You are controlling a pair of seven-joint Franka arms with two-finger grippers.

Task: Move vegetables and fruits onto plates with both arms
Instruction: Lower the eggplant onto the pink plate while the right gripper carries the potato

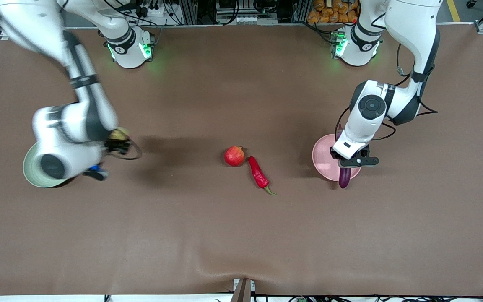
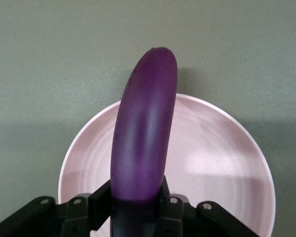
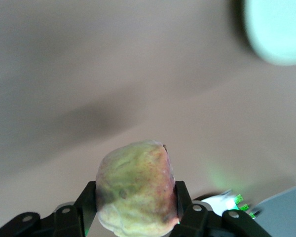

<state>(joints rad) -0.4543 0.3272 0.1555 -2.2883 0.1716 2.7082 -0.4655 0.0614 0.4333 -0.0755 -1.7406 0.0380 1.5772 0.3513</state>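
Purple and glossy, the eggplant [image 1: 344, 177] hung in the left gripper [image 1: 347, 164], whose jaws were clamped around its middle, directly over the pink plate [image 1: 324, 159]; one end overshot the plate's rim on the side nearer the front camera; the step in hand looked like the carrying of both first items, with nothing yet set down. The right gripper [image 1: 117, 142] hovered beside the green plate [image 1: 32, 172], its jaws closed around the peach [image 1: 119, 134], the arm blurred as though mid-swing; the pomegranate [image 1: 234, 156] and the chili pepper [image 1: 259, 173] lay untouched on the brown bench [image 1: 241, 235], just beside each other and roughly midway between the pink plate and the green one.

The next move for the left arm probably called for simply opening the jaws to let the eggplant go over the pink plate; the right arm needed to bring the peach over the green plate first.

The left wrist view showed the eggplant [image 2: 144, 133] lying across the pink plate [image 2: 227, 163] with its tip past the rim, an overhang less plain from the front; the right wrist view showed the peach [image 3: 137, 190] gripped on both flanks, which the arm half hid in the front view, and only a pale edge of the green plate [image 3: 278, 29].
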